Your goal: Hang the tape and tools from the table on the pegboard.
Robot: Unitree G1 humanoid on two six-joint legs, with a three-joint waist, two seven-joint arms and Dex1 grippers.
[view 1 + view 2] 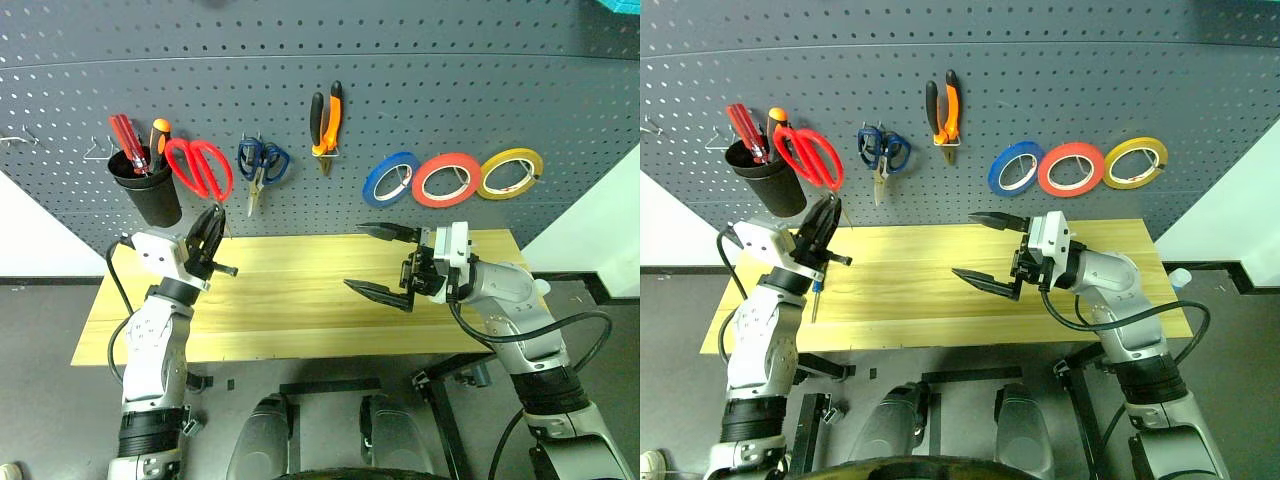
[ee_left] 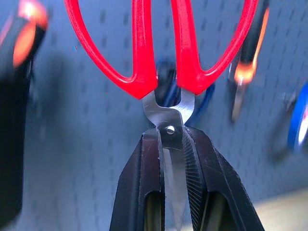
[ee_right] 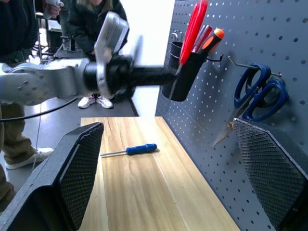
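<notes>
The red-handled scissors (image 1: pixel 198 167) are held up against the dark grey pegboard (image 1: pixel 420 90), handles uppermost, just beside the black cup (image 1: pixel 147 190) of red and orange-handled screwdrivers. The left gripper (image 2: pixel 172 144) pinches their steel blades just below the pivot, its black fingers pressed together on the metal. The blue-handled screwdriver (image 3: pixel 130 150) lies flat on the light wooden table (image 1: pixel 290 330), near its left end and below the left arm. The orange-and-black pliers (image 1: pixel 326 122) hang on the pegboard, and the red-orange tape roll (image 1: pixel 446 180) hangs between a blue roll (image 1: pixel 391 178) and a yellow roll (image 1: pixel 510 172). Blue-handled scissors (image 1: pixel 261 165) hang between the red scissors and the pliers. The right gripper (image 1: pixel 382 262) hovers over the table's middle, fingers spread wide and holding nothing.
</notes>
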